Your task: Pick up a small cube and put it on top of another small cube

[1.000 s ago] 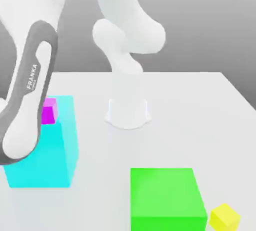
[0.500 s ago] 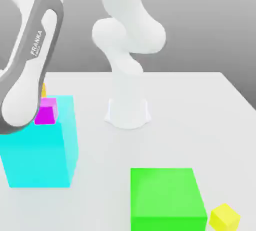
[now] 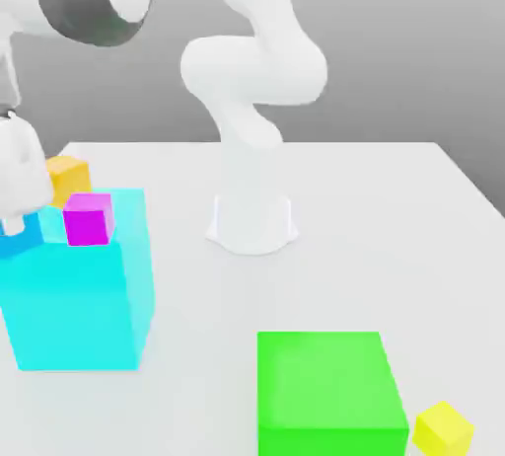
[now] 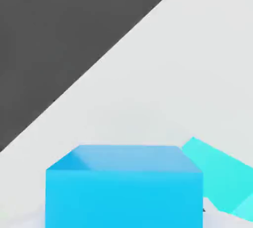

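The gripper, at the exterior view's far left, pinches a small blue cube between its fingers, near a magenta cube and an orange cube by the large cyan block. A green block and small yellow cube sit near right on the pale table.

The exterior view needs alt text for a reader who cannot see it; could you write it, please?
A white robot gripper holds a small blue cube at a large cyan block, near small magenta and orange cubes. A large green block and small yellow cube are at right.
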{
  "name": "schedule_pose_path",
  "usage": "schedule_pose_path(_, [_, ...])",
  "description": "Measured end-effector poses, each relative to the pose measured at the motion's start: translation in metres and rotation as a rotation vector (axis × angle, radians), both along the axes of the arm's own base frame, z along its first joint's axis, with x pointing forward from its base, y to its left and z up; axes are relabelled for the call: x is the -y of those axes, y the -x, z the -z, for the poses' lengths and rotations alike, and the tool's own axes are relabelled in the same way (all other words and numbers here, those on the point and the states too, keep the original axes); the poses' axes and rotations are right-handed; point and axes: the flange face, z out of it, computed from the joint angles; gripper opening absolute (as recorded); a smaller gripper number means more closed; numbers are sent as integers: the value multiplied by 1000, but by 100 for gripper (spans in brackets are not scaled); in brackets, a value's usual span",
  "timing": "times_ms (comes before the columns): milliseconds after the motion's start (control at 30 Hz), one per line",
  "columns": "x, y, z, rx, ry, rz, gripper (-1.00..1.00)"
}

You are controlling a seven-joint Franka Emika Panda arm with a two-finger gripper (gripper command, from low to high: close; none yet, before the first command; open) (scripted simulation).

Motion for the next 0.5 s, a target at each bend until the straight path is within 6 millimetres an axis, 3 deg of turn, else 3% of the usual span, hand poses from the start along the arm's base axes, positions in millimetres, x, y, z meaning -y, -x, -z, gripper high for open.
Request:
schedule_pose_path(233, [-37, 56, -43, 0, -1, 6, -100])
schedule_pose_path(300, [-41, 62, -29, 0, -1, 7, -100])
schedule_pose_path(367, [-42, 64, -2, 0, 0, 7, -100])
schedule_pose_path(400, [-42, 65, 10, 0, -1, 7, 100])
schedule_pose_path(500, [-42, 65, 10, 0, -1, 7, 100])
